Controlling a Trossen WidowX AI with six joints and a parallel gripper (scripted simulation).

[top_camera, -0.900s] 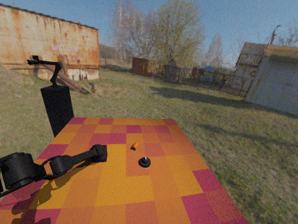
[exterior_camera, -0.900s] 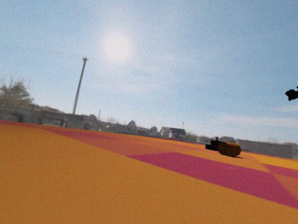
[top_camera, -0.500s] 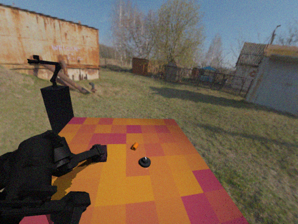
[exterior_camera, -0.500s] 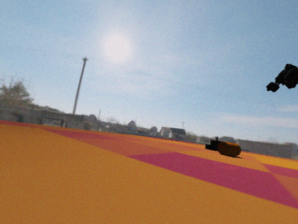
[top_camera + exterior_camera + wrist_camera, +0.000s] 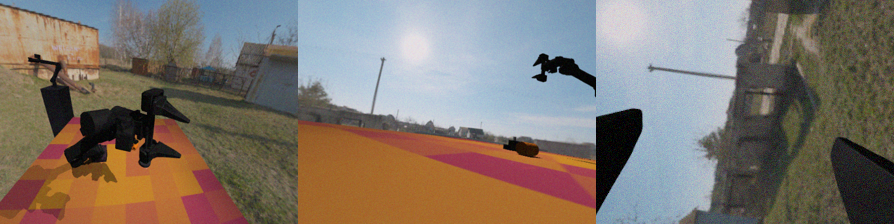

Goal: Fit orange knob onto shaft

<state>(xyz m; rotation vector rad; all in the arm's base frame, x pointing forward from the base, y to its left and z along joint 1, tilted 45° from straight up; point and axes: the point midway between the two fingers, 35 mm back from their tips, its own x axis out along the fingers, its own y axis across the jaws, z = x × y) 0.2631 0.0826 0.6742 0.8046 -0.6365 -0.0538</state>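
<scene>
Gripper (image 5: 542, 69) released, raised at upper right of exterior view, grasping nothing, knob (image 5: 527, 149) lying on its side on checkered table (image 5: 382, 180) at right, beside dark pedestal (image 5: 510, 145).

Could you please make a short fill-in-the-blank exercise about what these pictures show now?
1. The gripper holds ____.
2. In the exterior view, the orange knob lies on its ____ on the checkered table.
3. The gripper's fingers are spread ____.
4. The gripper is ____ the knob, not touching it.

Missing words: nothing; side; wide open; above
</scene>
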